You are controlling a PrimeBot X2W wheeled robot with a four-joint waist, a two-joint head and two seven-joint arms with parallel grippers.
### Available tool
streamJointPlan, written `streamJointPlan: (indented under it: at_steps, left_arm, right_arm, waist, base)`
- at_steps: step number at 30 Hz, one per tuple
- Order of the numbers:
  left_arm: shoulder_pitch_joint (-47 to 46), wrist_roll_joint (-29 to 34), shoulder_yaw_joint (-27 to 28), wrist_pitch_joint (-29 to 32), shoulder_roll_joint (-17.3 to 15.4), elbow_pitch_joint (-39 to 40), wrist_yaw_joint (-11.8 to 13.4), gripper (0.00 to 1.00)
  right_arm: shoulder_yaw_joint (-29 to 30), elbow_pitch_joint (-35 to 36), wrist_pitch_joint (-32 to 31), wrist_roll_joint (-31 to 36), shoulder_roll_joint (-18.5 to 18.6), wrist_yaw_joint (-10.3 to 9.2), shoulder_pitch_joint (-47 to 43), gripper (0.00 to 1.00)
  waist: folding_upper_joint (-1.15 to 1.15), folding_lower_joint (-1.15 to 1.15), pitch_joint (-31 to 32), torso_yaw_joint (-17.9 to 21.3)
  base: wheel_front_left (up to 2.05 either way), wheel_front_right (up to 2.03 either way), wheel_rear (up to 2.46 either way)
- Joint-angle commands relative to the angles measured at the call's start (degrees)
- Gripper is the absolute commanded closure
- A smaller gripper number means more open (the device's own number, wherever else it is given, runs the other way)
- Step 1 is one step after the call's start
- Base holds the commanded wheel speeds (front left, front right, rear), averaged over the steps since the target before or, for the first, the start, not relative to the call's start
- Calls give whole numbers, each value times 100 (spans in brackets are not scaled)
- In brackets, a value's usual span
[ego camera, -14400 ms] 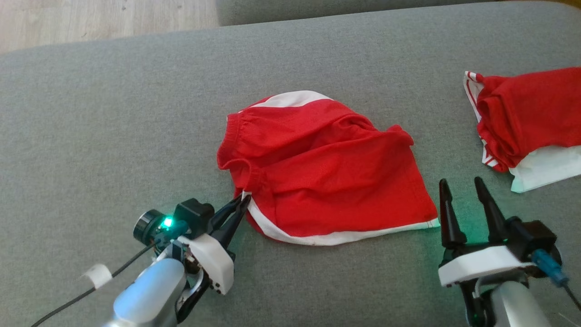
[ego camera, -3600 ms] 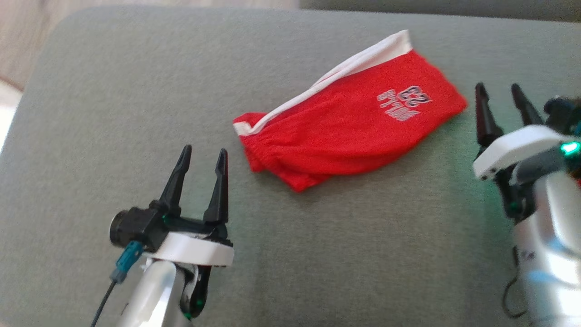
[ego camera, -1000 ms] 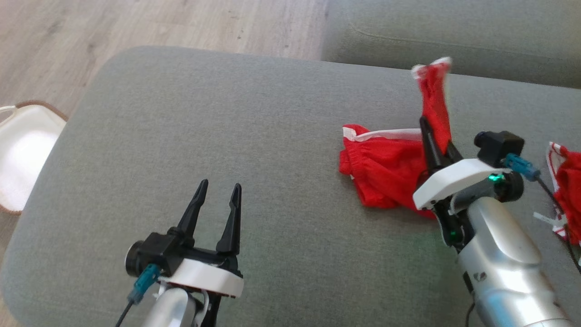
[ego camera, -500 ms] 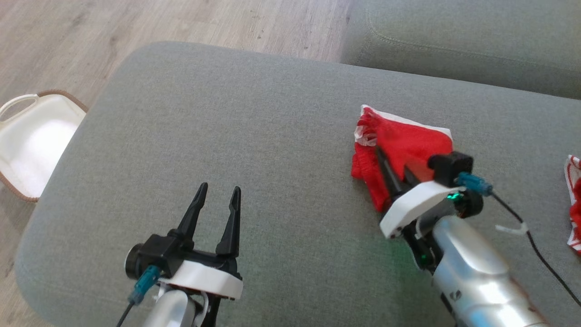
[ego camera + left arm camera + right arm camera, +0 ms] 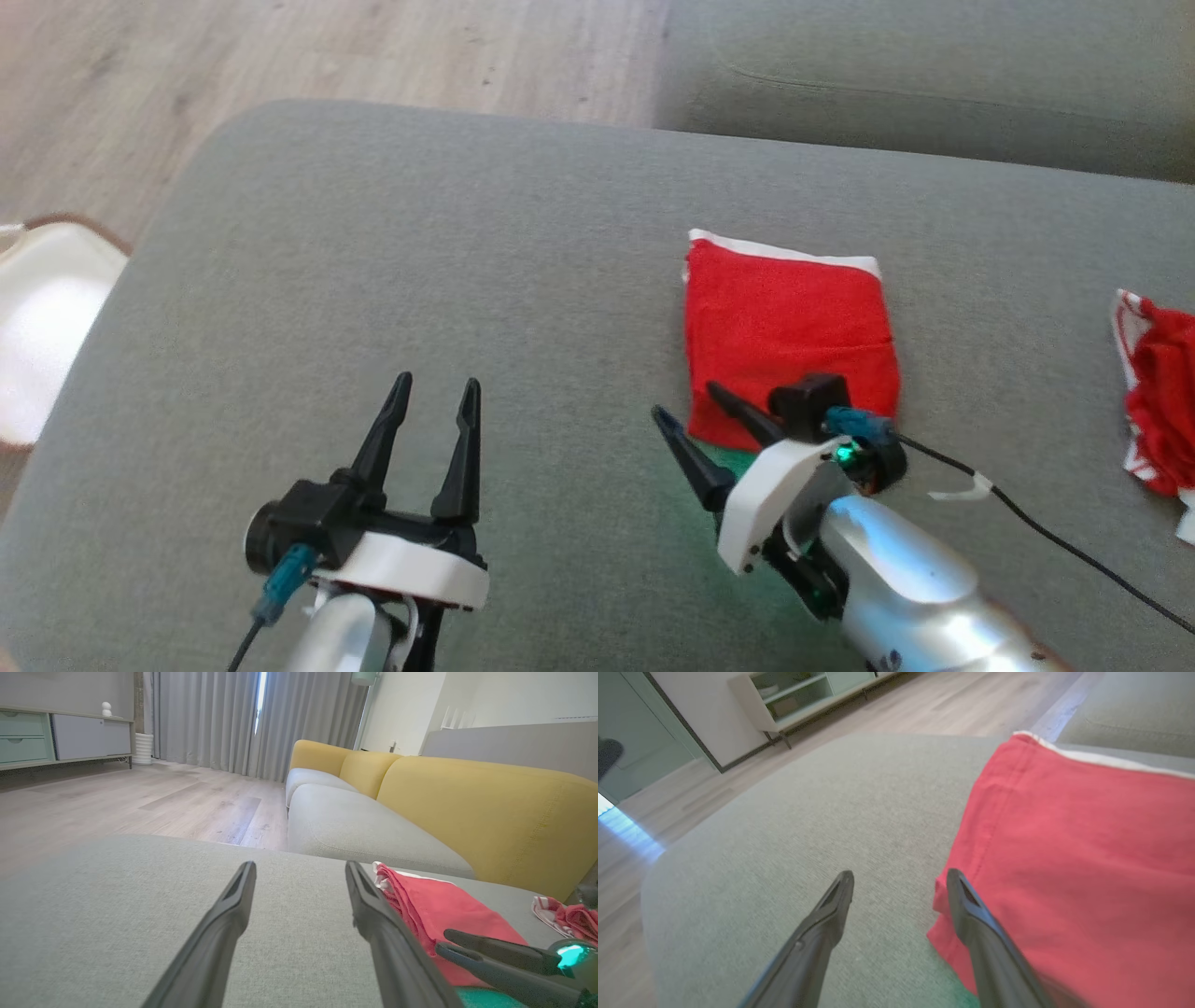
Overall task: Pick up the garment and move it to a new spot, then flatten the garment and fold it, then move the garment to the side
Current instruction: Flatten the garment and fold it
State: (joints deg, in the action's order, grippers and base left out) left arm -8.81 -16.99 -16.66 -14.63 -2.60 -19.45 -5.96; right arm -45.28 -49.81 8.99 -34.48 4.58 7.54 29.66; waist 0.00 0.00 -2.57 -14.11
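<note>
- Garment (image 5: pixel 784 336), red with a white far edge, lay folded into a flat rectangle on the grey cushion (image 5: pixel 420 243), right of its middle.
- Right claw (image 5: pixel 684 399) stood wide open at the garment's near left corner, gripping nothing; one finger was over the red cloth, the other over bare cushion.
- Left claw (image 5: pixel 437 381) stood wide open and empty, well apart to the left.
- Second red-and-white cloth (image 5: pixel 1158 411) lay crumpled at the far right.

Garment (image 5: pixel 784 327) is soft matt red cloth w/ white trim. Sofa cushion (image 5: pixel 420 243) = grey woven fabric, kinda rough. The floor (image 5: pixel 280 47) looks like pale matt wood.
</note>
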Motion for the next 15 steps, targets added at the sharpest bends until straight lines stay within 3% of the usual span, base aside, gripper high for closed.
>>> streamJointPlan:
  at_steps: [1,5,8,12,15]
  left_arm:
    - [-142,36,222,-37,-28,209,26,0]
    - [-173,62,383,-37,-28,326,26,0]
    - [-194,68,526,-37,-28,486,35,0]
    - [-214,90,729,-37,-28,599,107,0]
    - [-224,95,849,-37,-28,684,111,0]
  right_arm:
    - [-85,260,143,-121,-24,-5,118,0]
    - [225,509,450,-293,227,-5,343,0]
    - [620,687,569,37,565,-5,466,0]
    - [1687,1194,596,848,957,-5,360,0]
    - [2581,1800,598,1487,967,-5,-68,0]
  waist:
    - [0,0,9,185]
    - [0,0,-1,535]
    - [0,0,-33,807]
    - [0,0,-90,1153]
    - [0,0,-115,1361]
  base:
    - [0,0,0]
    - [0,0,0]
    - [0,0,0]
    - [0,0,0]
    - [0,0,0]
